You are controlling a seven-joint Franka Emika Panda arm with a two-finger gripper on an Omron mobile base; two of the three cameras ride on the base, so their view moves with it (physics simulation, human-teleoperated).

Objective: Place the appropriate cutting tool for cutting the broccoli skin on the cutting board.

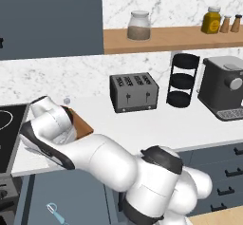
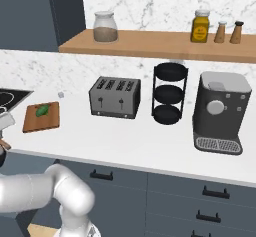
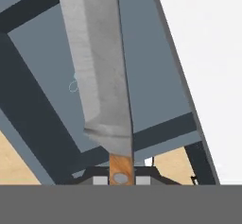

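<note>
In the hand view, the gripper (image 3: 121,178) is clamped on the knife (image 3: 101,67) at its light brown wooden handle (image 3: 121,167), of which just a short stub shows between the jaws. The knife's long axis runs straight out along the gripper; the silver blade points away from the hand, and its tip is cut off by the frame edge. Behind the blade lie the inside of an open grey-blue drawer and the white counter (image 3: 208,53).

Farther off, the cutting board (image 2: 42,117) lies flat on the counter, left of the toaster (image 2: 114,97), with the broccoli (image 2: 42,110) on it. In the left base view the arm (image 1: 95,157) hides most of the board (image 1: 81,124).
</note>
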